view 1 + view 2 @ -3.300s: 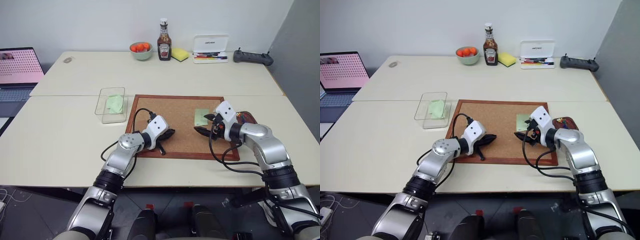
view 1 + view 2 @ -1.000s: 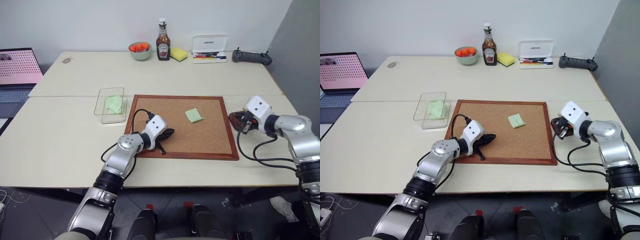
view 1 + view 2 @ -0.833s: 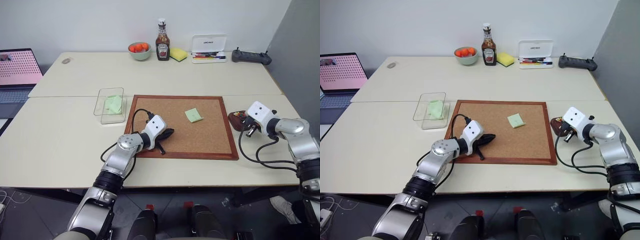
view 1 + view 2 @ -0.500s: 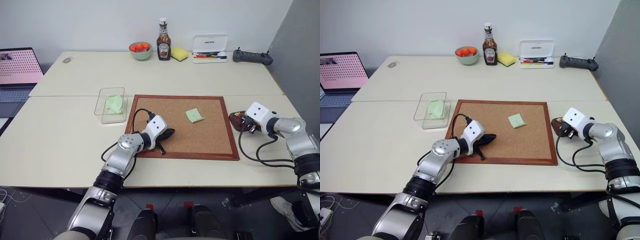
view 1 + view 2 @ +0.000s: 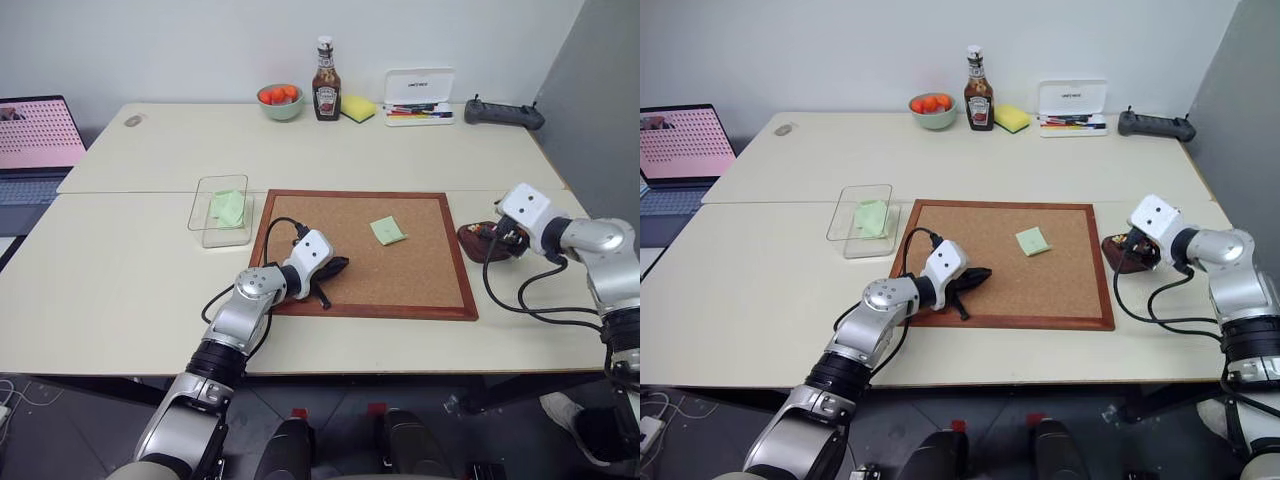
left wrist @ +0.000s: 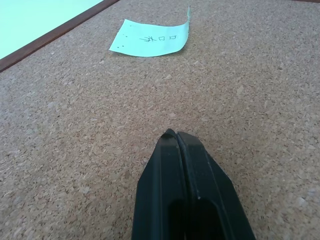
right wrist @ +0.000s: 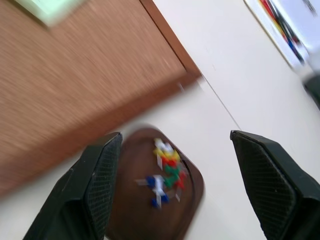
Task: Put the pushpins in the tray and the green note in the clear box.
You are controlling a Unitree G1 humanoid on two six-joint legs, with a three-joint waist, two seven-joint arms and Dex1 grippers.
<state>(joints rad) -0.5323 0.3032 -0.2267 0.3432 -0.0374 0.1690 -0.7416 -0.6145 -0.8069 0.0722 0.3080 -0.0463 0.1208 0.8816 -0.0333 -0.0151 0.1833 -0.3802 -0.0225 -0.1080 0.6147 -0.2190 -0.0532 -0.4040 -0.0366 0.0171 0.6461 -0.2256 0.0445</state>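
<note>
Right gripper (image 7: 172,165) hangs wide open and empty over the tray (image 7: 192,200) of pushpins (image 7: 165,172) — left gripper (image 6: 177,137) pressed shut, empty, green note (image 6: 150,39) ahead.

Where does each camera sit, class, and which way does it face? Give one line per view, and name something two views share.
Head views: high on the head, looking down over the table; both arms show.
Left wrist view: low over the cork board, facing the green note past the shut left gripper.
Right wrist view: above the tray of pushpins, between the open right gripper's fingers.
Shared: the green note and cork board.
</note>
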